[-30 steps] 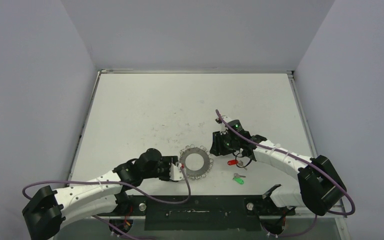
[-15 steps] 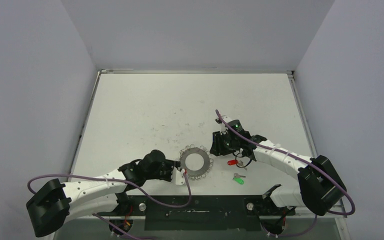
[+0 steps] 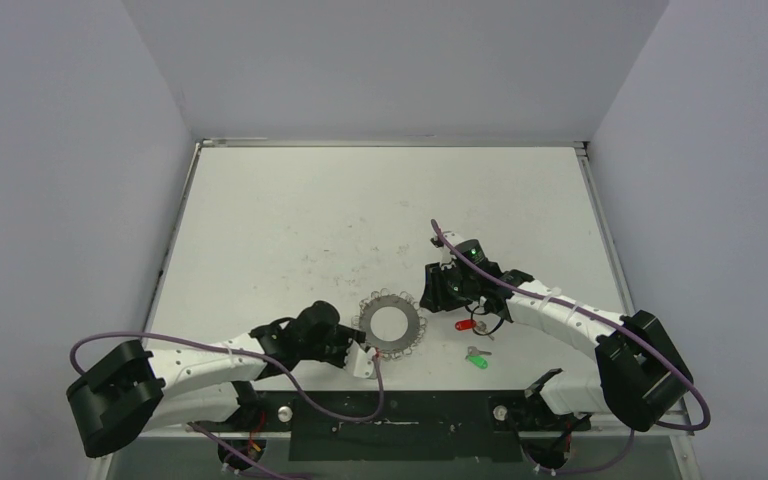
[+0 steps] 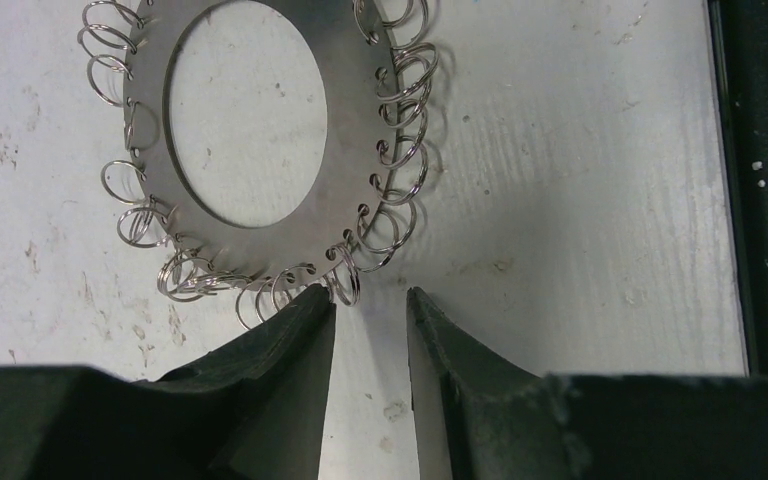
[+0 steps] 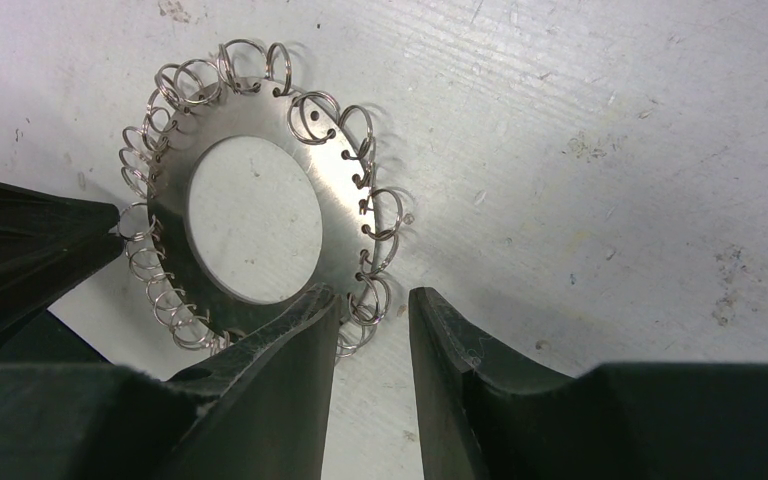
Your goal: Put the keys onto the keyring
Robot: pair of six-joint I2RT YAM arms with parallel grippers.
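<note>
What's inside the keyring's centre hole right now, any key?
Only bare table shows through the keyring; no key inside. The red-tagged key and green-tagged key lie outside it. In the right wrist view a finger covers some rim.

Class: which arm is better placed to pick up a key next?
Right. The red key and green key lie on its side of the keyring, near the right gripper; the left gripper sits across it.

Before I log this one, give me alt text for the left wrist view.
The open left end effector points at the edge of the keyring, a flat silver ring fringed with small wire loops, lying on a scuffed white table. One loop sits at the mouth of the gap; nothing is gripped.
</note>
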